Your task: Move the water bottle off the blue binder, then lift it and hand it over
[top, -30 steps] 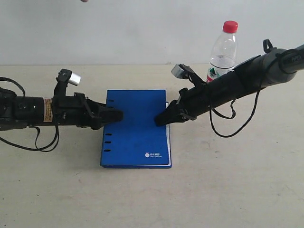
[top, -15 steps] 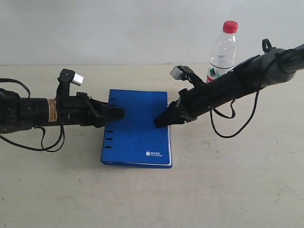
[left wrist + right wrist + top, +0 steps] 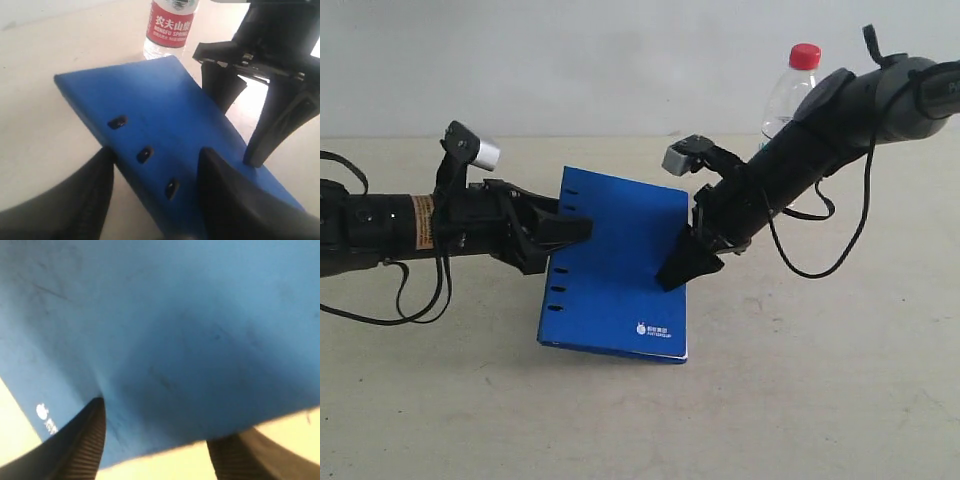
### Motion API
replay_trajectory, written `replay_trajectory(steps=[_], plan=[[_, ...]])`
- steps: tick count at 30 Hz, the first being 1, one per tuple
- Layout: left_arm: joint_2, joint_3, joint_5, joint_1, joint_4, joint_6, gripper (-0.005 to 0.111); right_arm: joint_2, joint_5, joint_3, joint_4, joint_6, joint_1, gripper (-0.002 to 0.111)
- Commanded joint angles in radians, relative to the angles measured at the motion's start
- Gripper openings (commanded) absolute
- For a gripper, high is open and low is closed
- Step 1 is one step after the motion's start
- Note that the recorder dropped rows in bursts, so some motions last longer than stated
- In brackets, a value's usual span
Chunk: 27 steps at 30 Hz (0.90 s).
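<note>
The blue binder (image 3: 618, 270) is tilted, its slotted edge raised and its opposite edge low near the table. My left gripper (image 3: 572, 235) is shut on its slotted edge, one finger on top and one beneath (image 3: 156, 152). My right gripper (image 3: 682, 268) points down and is part open around the opposite edge, the binder (image 3: 175, 315) passing between its fingers (image 3: 160, 422). The water bottle (image 3: 788, 95), with its red cap and red label (image 3: 171, 22), stands upright on the table behind the right arm, off the binder. Its lower part is hidden by that arm in the exterior view.
The beige table (image 3: 800, 400) runs to a pale wall (image 3: 620, 60) at the back. The right arm's loose cable (image 3: 800, 270) hangs close to the table surface. The left arm (image 3: 390, 230) lies low across the left side.
The binder's slotted edge has come up off the table and it has turned slightly. The right arm rose and pitched its gripper downward. The left gripper moved up.
</note>
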Motion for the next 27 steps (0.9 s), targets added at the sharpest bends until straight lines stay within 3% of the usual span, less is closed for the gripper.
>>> replay_trajectory(steps=[1,6,12,20,21,23,24,25,27], plan=[[-0.055,0.051,0.01,-0.018,0.076,0.096,0.004,-0.001,0.035,-0.001,-0.209,0.17,0.006,0.053],[-0.082,0.078,-0.035,-0.02,0.09,0.1,0.004,-0.001,0.005,-0.001,-0.273,0.206,0.006,0.053],[-0.083,0.111,-0.104,-0.022,0.124,0.1,0.004,-0.001,-0.106,-0.001,-0.154,0.149,0.006,0.053],[-0.083,0.121,-0.2,-0.022,0.195,0.049,0.004,-0.001,-0.099,-0.001,0.023,0.071,0.006,0.052],[-0.083,0.121,-0.207,-0.022,0.2,0.043,0.005,-0.001,-0.09,-0.001,0.033,0.052,0.006,0.049],[-0.035,0.121,-0.261,-0.034,0.209,0.012,0.024,-0.001,-0.065,-0.001,0.062,0.011,0.006,0.015],[0.029,0.114,-0.252,-0.064,0.166,0.012,0.04,-0.001,-0.05,-0.001,0.064,-0.003,0.006,0.0],[0.066,0.09,-0.256,-0.077,0.154,0.012,0.047,-0.001,-0.037,-0.001,0.064,-0.026,0.006,0.0],[0.081,0.039,-0.284,-0.082,0.176,-0.071,0.047,-0.001,-0.016,-0.001,0.073,-0.058,0.006,0.0]])
